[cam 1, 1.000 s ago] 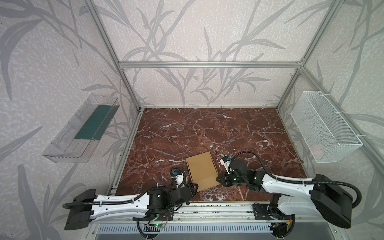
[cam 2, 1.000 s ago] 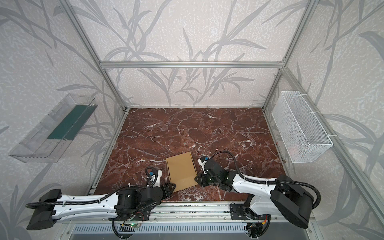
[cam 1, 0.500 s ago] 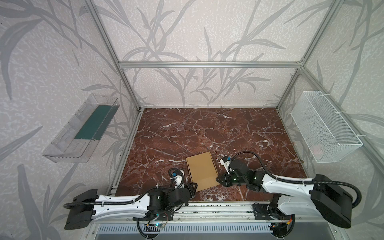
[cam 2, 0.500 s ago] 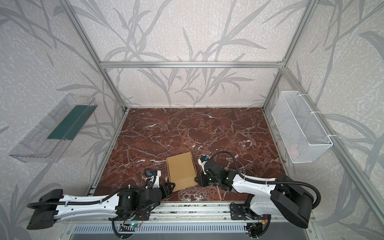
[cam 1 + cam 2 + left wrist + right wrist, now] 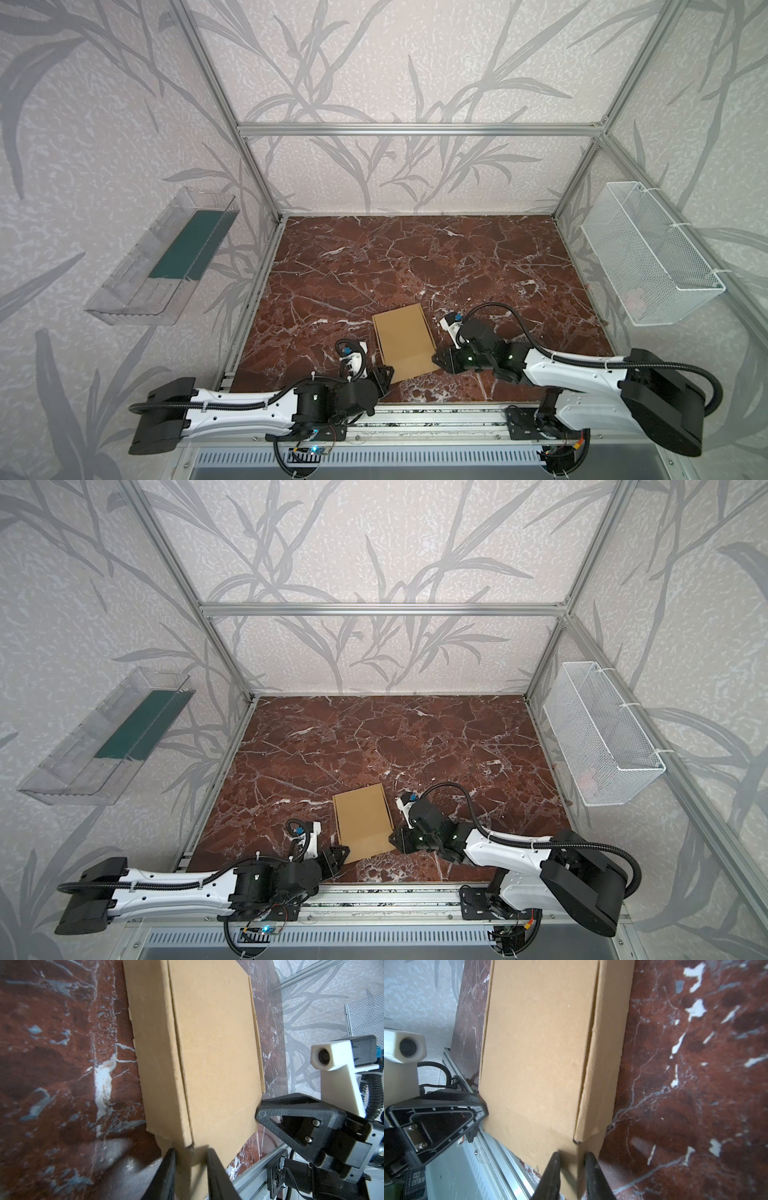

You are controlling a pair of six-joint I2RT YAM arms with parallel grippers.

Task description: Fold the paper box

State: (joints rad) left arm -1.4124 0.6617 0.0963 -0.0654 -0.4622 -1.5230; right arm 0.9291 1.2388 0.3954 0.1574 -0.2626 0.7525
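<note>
Red-brown marble surface (image 5: pixel 415 257): shallow tan cardboard paper box (image 5: pixel 403 336) lies near-centre, lid down. Its near corners are pinched by left fingers (image 5: pixel 166 1178) and right fingers (image 5: pixel 552 1180). Judged light, stiff, easily creased; better held at edges.

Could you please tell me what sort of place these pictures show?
Most likely a robot test cell in a lab: an aluminium frame encloses a marble-patterned tabletop, and the left arm and right arm are mounted on a rail at its front edge.

The paper box (image 5: pixel 403 340) blocks the near middle; table (image 5: pixel 415 257) beyond seems free.
</note>
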